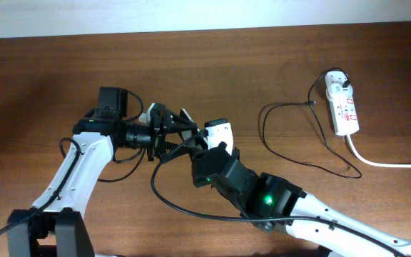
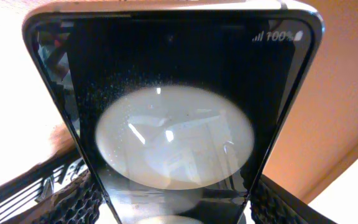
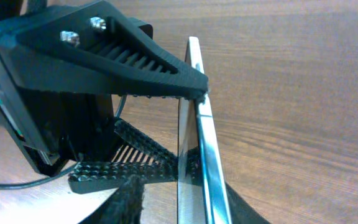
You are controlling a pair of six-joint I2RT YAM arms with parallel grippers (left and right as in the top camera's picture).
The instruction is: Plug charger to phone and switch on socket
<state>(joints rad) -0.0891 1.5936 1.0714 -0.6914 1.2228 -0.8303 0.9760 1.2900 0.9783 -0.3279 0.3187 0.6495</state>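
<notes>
The phone [image 1: 218,132], black-faced with a pale frame, is held off the table at centre. My left gripper [image 1: 188,133] is shut on its side edges. The phone's glossy screen [image 2: 173,124] fills the left wrist view, between the fingers of my left gripper [image 2: 173,211]. In the right wrist view the phone [image 3: 194,155] shows edge-on. My right gripper [image 3: 179,211] straddles its near end, with a gap at the left finger. The socket [image 1: 344,107] lies at the far right. The charger [image 1: 291,153] loops on the table beside it, its black plug [image 1: 341,84] in the socket. I cannot see its connector tip.
The socket's thick white lead [image 1: 384,163] runs off the right edge. A black arm cable [image 1: 170,203] curves over the table in front of the grippers. The table's far edge [image 1: 205,32] meets a white wall.
</notes>
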